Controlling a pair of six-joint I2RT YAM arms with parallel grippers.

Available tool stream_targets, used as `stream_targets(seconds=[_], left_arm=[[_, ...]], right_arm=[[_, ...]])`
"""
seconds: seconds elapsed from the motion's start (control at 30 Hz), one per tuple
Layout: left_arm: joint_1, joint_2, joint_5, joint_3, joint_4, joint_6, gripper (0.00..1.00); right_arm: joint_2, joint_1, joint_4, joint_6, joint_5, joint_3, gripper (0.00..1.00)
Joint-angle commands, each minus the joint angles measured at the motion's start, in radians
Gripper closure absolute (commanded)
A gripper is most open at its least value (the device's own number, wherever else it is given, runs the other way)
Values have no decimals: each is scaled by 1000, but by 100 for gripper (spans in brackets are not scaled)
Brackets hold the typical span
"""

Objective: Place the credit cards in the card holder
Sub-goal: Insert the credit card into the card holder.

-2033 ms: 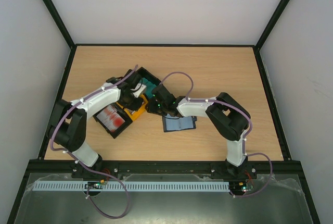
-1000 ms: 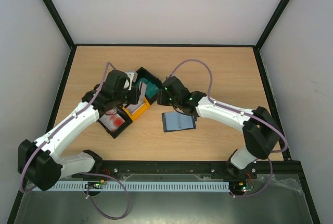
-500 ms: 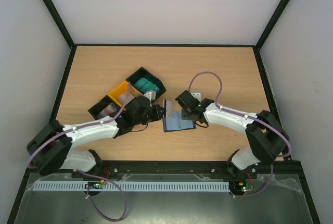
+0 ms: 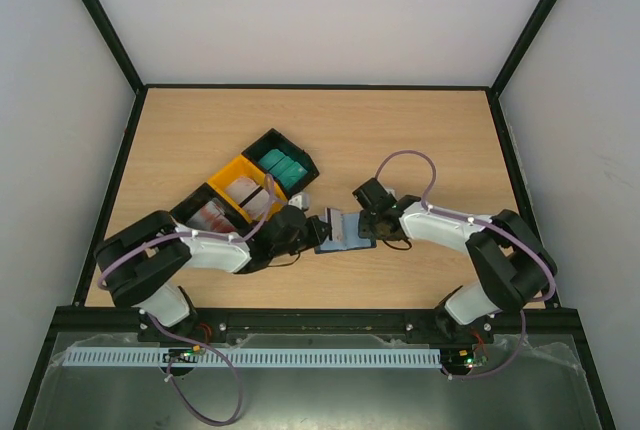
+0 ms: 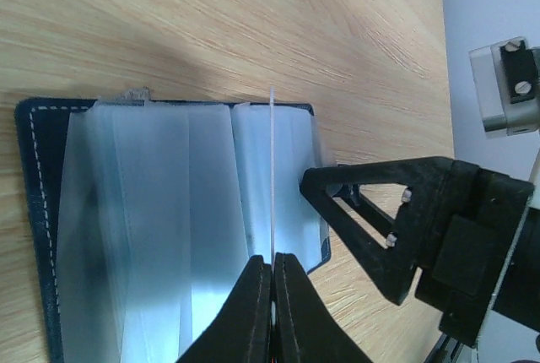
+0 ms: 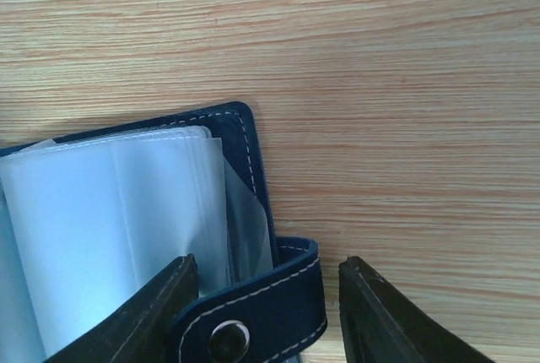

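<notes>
1. The left gripper [image 5: 272,266] has its fingers pressed tight together, pinching a thin whitish credit card [image 5: 272,169] that I see edge-on, like a bright line.
2. That card stands on edge right over the open card holder [image 5: 143,236], above the clear plastic pockets [image 5: 211,203]. I can't tell whether its far end has gone into a pocket.
3. The right gripper [image 6: 266,272] sits at the opposite side of the holder with its fingers spread, one on each side of the navy snap tab [image 6: 283,295].
4. A sliver of bare wood shows between the tab and one finger, so nothing is clamped there.
5. The card holder lies flat with its lining up, close to the near edge of the table [image 4: 420,140] and roughly midway between the left and right edges. The two grippers face each other across it.
6. Just to the left of the holder, and a little farther from the near edge, a black-and-yellow three-compartment tray [image 4: 257,141] sits diagonally.
7. In the tray, the teal cards [image 4: 281,164] fill the compartment nearest the far edge. The whitish cards [image 4: 245,190] sit in the yellow middle one, and the red-marked cards [image 4: 212,218] are in the compartment nearest the left edge, partly hidden behind the left arm.
</notes>
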Motion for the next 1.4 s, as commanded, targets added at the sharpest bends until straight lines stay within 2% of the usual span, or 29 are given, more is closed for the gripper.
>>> stream_targets(seconds=[0.0, 0.4, 0.6, 0.87, 1.1, 1.37], left_arm=[[-22, 46, -40, -16, 118, -45, 98], [-36, 108, -94, -33, 140, -77, 98], [-37, 157, -65, -25, 182, -102, 98], [-37, 204, -39, -62, 324, -130, 98], [-37, 227, -21, -77, 406, -137, 98], [-38, 238, 5, -88, 497, -159, 98]], right_arm=[[-7, -23, 0, -30, -56, -42, 55], [29, -44, -86, -105, 21, -15, 78], [44, -46, -86, -120, -47, -21, 79], [61, -68, -78, -126, -172, -39, 77], [61, -80, -41, -84, -287, -59, 75], [42, -89, -9, -23, -330, -80, 73]])
